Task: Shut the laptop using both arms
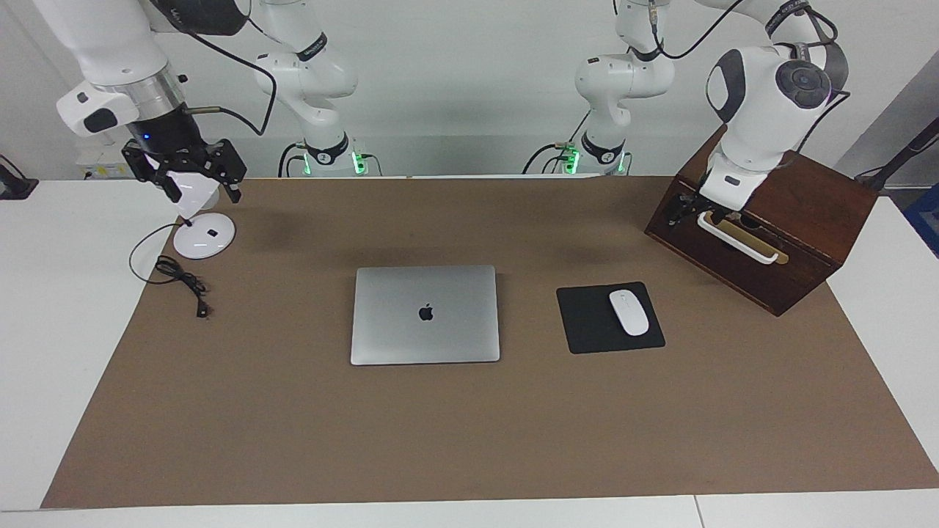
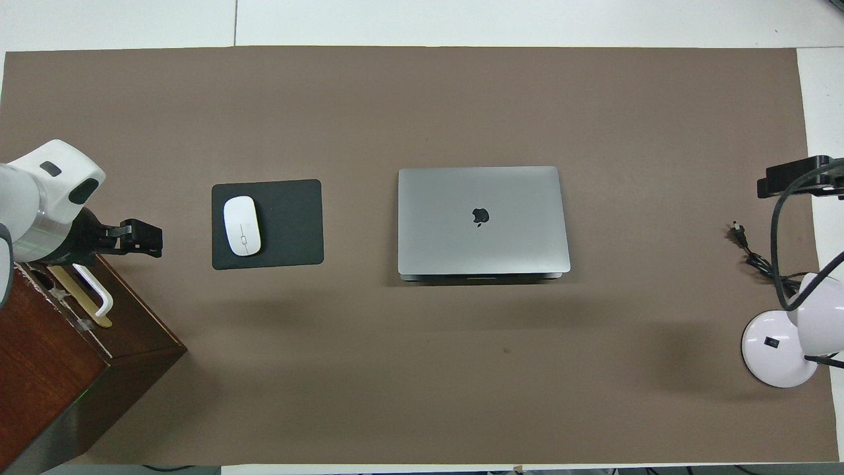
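Observation:
The silver-grey laptop [image 1: 425, 315] lies flat in the middle of the brown mat with its lid down and the apple logo facing up; it also shows in the overhead view [image 2: 481, 221]. My right gripper [image 1: 202, 192] hangs open in the air over the white desk lamp at the right arm's end of the table, well away from the laptop; the overhead view shows it at the edge [image 2: 794, 179]. My left gripper [image 1: 678, 213] is at the wooden box by its white handle, also away from the laptop [image 2: 146, 239].
A black mouse pad [image 1: 583, 323] with a white mouse [image 1: 629, 312] lies beside the laptop toward the left arm's end. A dark wooden box [image 1: 799, 213] stands at that end. The lamp's base [image 1: 204, 236] and its black cable [image 1: 183, 282] lie at the right arm's end.

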{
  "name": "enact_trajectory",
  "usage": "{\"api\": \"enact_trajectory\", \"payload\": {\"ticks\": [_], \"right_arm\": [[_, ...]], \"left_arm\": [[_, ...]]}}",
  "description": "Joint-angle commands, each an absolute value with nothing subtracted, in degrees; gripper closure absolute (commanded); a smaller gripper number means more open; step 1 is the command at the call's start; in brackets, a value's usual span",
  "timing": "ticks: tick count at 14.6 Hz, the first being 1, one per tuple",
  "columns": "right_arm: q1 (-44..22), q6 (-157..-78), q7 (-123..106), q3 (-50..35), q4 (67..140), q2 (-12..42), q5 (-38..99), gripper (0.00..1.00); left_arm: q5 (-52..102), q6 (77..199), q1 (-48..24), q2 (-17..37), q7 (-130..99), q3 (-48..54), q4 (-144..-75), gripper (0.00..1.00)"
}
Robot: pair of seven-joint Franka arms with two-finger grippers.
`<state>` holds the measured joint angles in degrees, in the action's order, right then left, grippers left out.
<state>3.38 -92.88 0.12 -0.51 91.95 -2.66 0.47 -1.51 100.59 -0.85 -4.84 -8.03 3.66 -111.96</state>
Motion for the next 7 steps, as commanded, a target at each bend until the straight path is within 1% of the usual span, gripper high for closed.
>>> {"api": "enact_trajectory", "payload": {"ticks": [1,5,7], "right_arm": [[3.78,-93.96,-0.09,-0.70,93.52,-3.96,-0.70,0.00],[3.78,-93.96,-0.09,-0.70,93.52,-3.96,-0.70,0.00],[3.78,-94.04,-0.09,-0.70,93.43,-3.96,-0.70,0.00]], "left_arm": [[-0.27,100.11,-1.84,-5.80,-7.38,4.57,-112.24,0.00],[2.45,100.28,-2.55,-8.34,-6.94,4.57,-112.06,0.00],[2.55,99.93,-2.29,-8.79,-6.86,4.22,-110.84,0.00]]}}
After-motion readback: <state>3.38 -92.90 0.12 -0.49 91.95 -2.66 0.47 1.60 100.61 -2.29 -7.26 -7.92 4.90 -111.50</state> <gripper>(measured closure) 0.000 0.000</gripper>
